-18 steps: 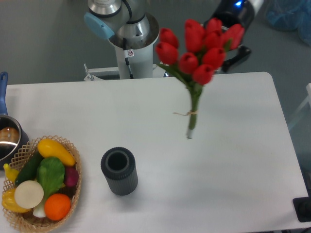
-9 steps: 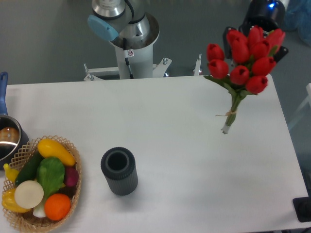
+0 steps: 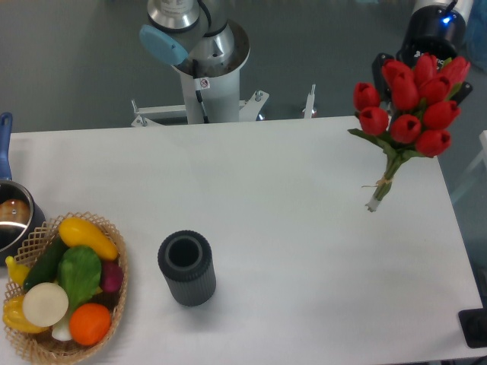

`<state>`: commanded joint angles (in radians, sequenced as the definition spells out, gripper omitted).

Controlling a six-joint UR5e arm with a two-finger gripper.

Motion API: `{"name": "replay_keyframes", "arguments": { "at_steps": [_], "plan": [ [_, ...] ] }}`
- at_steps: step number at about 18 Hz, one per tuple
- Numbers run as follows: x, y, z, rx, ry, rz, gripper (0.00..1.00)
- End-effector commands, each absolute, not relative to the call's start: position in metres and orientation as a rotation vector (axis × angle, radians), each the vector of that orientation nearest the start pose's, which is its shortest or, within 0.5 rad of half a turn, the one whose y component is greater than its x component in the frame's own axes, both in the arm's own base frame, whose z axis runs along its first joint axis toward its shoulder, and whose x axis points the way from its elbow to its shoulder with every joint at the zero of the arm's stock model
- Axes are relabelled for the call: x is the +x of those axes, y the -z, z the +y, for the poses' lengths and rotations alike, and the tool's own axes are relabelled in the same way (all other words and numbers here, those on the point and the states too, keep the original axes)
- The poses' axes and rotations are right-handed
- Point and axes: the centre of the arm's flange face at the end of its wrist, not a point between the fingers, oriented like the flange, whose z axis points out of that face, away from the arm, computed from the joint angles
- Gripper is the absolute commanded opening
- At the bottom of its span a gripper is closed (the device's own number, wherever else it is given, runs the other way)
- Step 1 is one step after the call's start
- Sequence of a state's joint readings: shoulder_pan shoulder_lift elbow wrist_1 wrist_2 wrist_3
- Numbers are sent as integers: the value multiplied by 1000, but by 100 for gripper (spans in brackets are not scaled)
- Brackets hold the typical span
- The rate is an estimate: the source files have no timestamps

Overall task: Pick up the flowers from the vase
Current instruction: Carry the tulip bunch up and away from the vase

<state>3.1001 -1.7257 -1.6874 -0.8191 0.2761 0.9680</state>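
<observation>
The flowers (image 3: 411, 99), a bunch of red tulips with green leaves and tied pale stems, hang in the air over the table's far right edge, stems pointing down and left. My gripper (image 3: 420, 59) is mostly hidden behind the blooms. Its dark body and one finger (image 3: 378, 70) show at the top right, and it is shut on the bunch. The vase (image 3: 187, 268), dark grey and ribbed, stands upright and empty at the table's front left of centre, far from the flowers.
A wicker basket (image 3: 122, 262) of vegetables sits at the front left, with a metal pot (image 3: 11, 220) with a blue handle behind it. The arm's base (image 3: 205, 68) stands behind the white table (image 3: 289, 228). A black object (image 3: 475, 327) is at the front right corner.
My gripper has carried the flowers to the right, from above the table's middle back to its far right edge. The vase has not moved.
</observation>
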Motion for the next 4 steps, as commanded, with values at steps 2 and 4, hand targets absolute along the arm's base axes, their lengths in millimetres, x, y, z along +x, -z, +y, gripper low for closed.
{"name": "replay_keyframes", "arguments": {
  "at_steps": [2, 4],
  "plan": [
    [-537, -498, 247, -1806, 6, -184, 34],
    [-539, -497, 241, -1804, -4, -188, 34]
  ]
}}
